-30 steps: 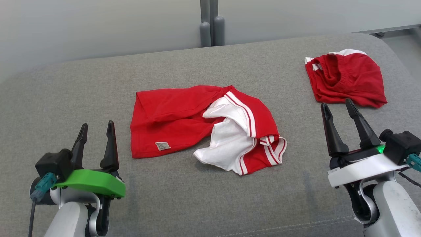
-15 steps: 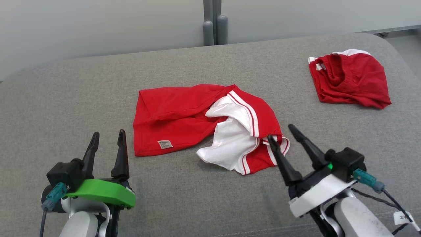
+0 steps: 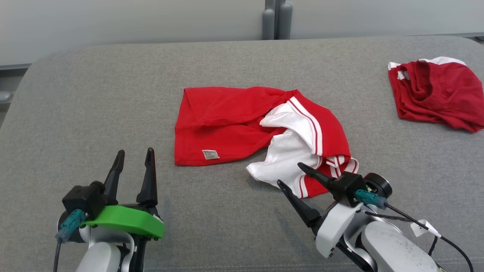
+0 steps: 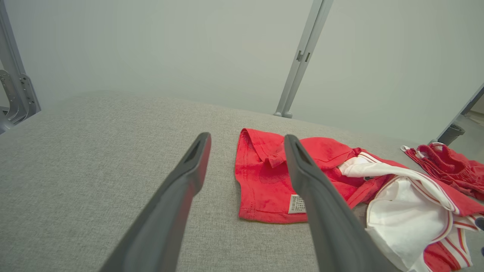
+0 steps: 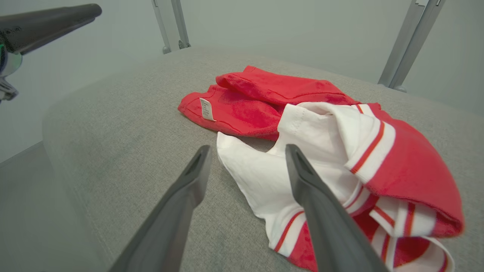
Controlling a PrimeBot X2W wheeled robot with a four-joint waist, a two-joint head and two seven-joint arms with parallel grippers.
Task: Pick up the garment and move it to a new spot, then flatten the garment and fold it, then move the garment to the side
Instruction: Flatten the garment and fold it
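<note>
A crumpled red garment (image 3: pixel 234 121) with white panels and striped trim lies in the middle of the grey padded surface (image 3: pixel 94 94). Its white label faces up near the front hem. My right gripper (image 3: pixel 289 173) is open, tilted to the left, with its tips just in front of the garment's white near edge. In the right wrist view the open fingers (image 5: pixel 247 148) frame that white cloth (image 5: pixel 264 170) without holding it. My left gripper (image 3: pixel 135 152) stands open at the lower left, apart from the garment (image 4: pixel 264 181), whose left hem lies just beyond its tips (image 4: pixel 246 138).
A second red garment (image 3: pixel 435 94) lies bunched at the far right of the surface (image 4: pixel 446 166). Two grey posts (image 3: pixel 276 19) rise behind the back edge. The surface's rounded left edge drops to the floor (image 5: pixel 22 211).
The head camera has turned, shifting the scene rightward. My right gripper has swung left and tilted over, from beside the far garment to the centre garment's white near edge. The left gripper has barely moved.
</note>
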